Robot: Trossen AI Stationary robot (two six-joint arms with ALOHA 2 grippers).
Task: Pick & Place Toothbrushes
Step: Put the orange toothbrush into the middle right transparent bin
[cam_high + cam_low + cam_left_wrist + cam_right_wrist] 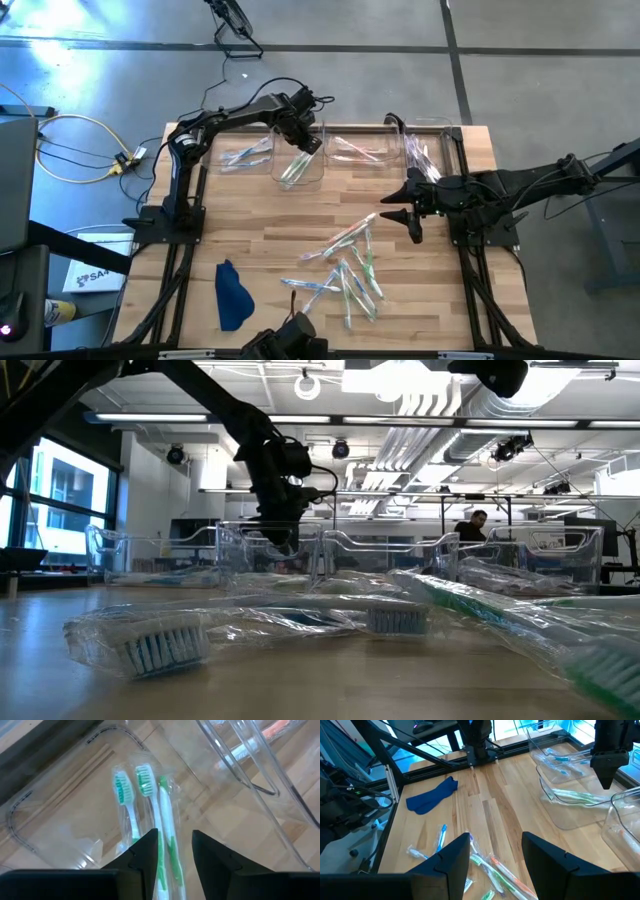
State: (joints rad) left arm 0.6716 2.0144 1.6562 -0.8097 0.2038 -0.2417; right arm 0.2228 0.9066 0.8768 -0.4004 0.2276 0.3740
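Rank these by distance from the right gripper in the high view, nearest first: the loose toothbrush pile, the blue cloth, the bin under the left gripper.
From the right gripper:
1. Loose toothbrush pile, just in front of it at mid-table.
2. Bin under the left gripper, along the table's far edge.
3. Blue cloth, near the front-left corner.

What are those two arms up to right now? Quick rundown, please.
Left pincer open over green toothbrushes in a clear bin. Right pincer open, empty, above the loose pile. Nothing in the way.
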